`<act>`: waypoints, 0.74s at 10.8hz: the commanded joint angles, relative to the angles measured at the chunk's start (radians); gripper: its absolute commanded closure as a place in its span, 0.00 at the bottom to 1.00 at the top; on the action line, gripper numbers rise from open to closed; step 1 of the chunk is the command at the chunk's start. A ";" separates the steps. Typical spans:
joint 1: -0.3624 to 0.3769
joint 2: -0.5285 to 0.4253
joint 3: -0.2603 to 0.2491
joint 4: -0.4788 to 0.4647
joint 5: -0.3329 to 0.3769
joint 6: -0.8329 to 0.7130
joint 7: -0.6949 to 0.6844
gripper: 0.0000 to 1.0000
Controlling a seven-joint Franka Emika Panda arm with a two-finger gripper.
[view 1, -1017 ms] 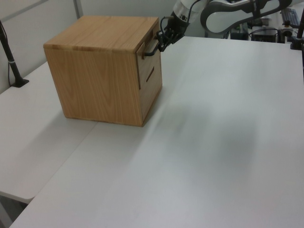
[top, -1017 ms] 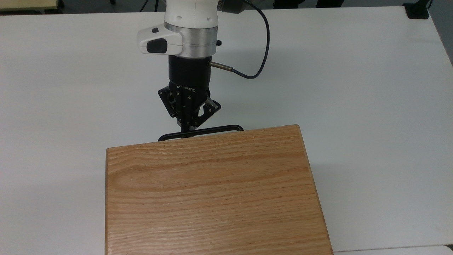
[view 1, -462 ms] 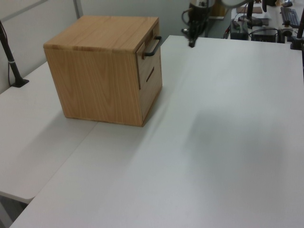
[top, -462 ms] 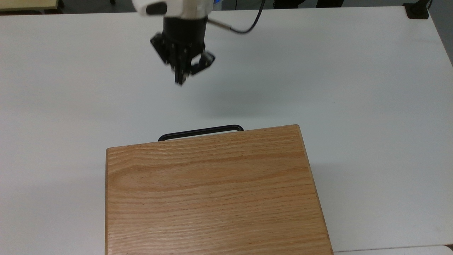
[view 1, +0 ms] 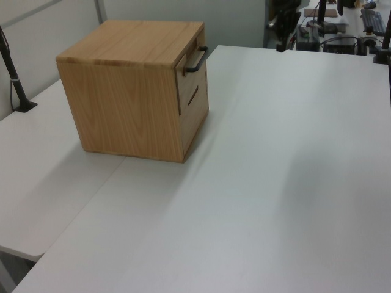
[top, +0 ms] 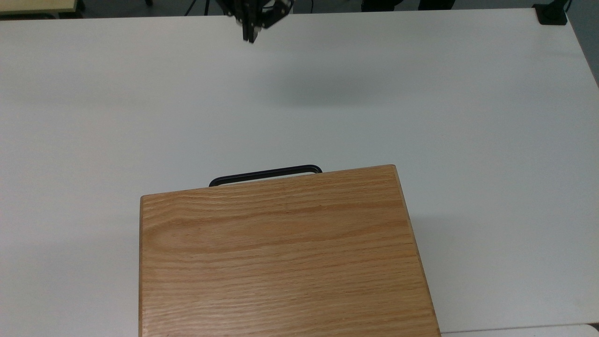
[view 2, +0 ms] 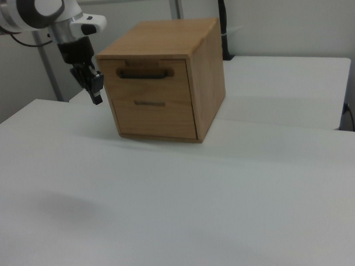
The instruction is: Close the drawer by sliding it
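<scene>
On the white table: you have one oak cabinet and the arm's gripper, set well apart from each other
Gripper: at the right view's left you see the gripper [view 2: 96,89] hanging point-down off the white arm [view 2: 30,12], above the table [view 2: 168,191] and clear of the cabinet's front; in the top view it sits at the upper edge [top: 250,32], and in the left view far back at the upper right [view 1: 281,38]
Fingers: in the top view and the right view the black fingertips lie pressed together with nothing between them
Drawer: your drawer [view 2: 145,81] is the upper panel in the cabinet's front, light oak like the rest, with its face flush with the front as the right view shows it; in the left view it sits at the top of the narrow front face [view 1: 194,64]
Handle: a slim black bar handle [view 2: 145,74] runs across the upper part of the drawer front; from the top view it juts out just past the cabinet's upper edge [top: 265,174]; in the left view it stands off the front corner [view 1: 198,60]
Lower panel: below the drawer you see a second front with a narrow dark slot [view 2: 150,103]
Cabinet: broad grained top [top: 281,252], standing square on the table, toward the top view's bottom
Post: a black post [view 1: 12,70] stands at the left view's far left
</scene>
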 commanded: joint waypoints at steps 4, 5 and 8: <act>0.010 -0.146 -0.156 -0.125 0.153 0.051 -0.366 0.10; 0.011 -0.146 -0.177 -0.110 0.145 0.053 -0.368 0.00; 0.016 -0.099 -0.170 -0.089 0.027 0.052 -0.368 0.00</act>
